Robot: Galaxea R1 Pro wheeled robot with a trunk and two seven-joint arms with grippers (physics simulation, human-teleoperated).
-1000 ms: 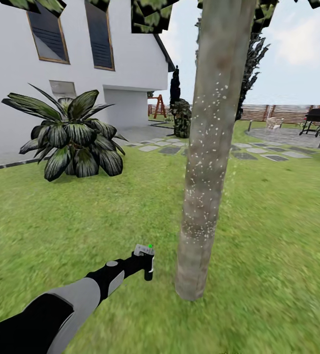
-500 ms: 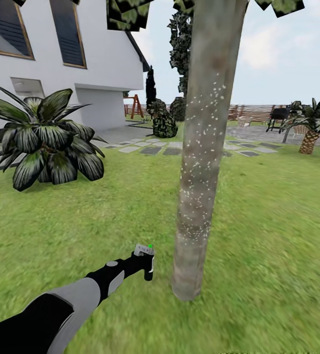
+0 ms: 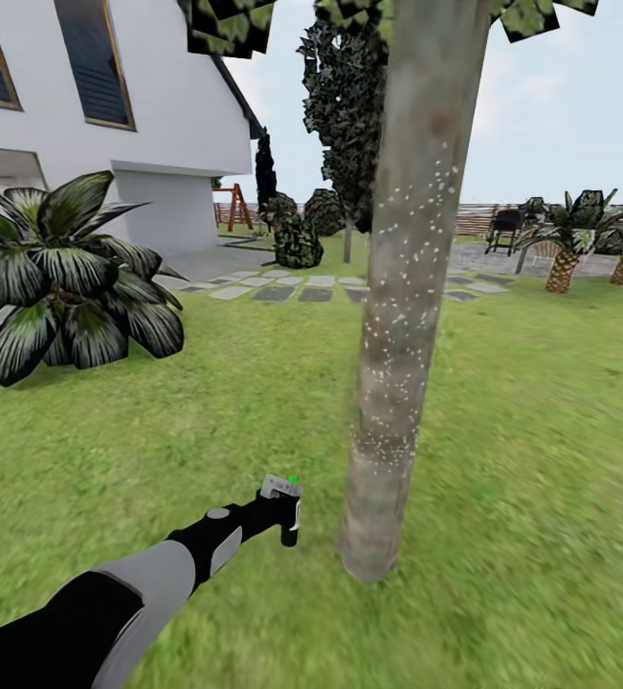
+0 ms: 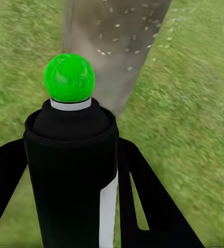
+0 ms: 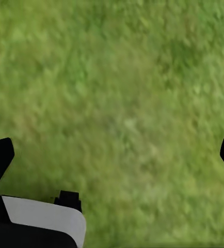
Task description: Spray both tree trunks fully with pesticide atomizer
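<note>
Clamped on the spray bottle [image 3: 281, 490], the left hand [image 3: 285, 512] is holding just beside the speckled trunk [image 3: 399, 364] as the robot's view is swinging around it, seemingly seeking unsprayed bark.

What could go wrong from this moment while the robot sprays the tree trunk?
1. The white pesticide specks sit on the middle of the tree trunk; its base looks bare, so coverage may stay incomplete.
2. The pesticide atomizer in the left tool is held low and close to the trunk; a small swing might bump it.
3. The right tool hangs open over grass, so it cannot steady the bottle if it slips.
</note>
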